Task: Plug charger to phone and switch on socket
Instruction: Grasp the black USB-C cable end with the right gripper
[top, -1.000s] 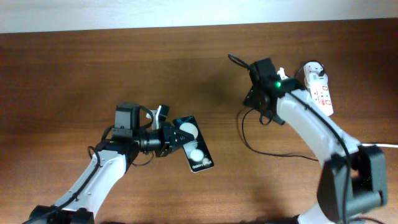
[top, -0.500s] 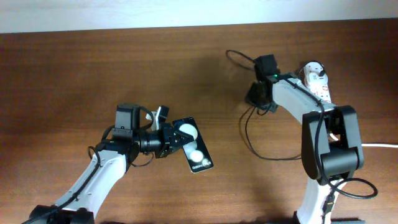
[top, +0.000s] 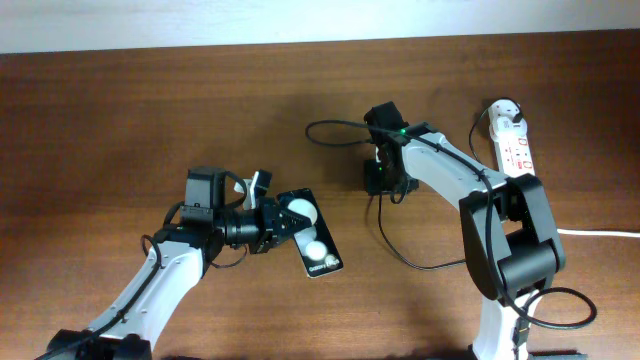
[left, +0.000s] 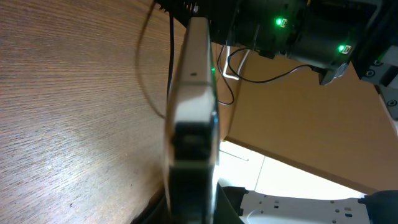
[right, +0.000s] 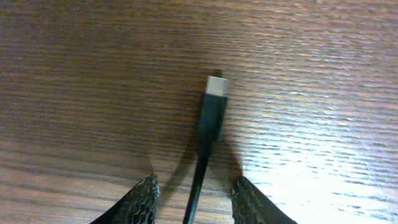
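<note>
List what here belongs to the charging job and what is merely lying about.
Job: charger; phone, held in the left gripper; socket.
Not the job's: left arm's own black cable; wooden table.

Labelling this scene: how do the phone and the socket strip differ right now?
The phone is black; the socket is white with red markings. The phone is held by the left gripper; the socket lies on the table with no gripper on it. Both are elongated rectangles.
</note>
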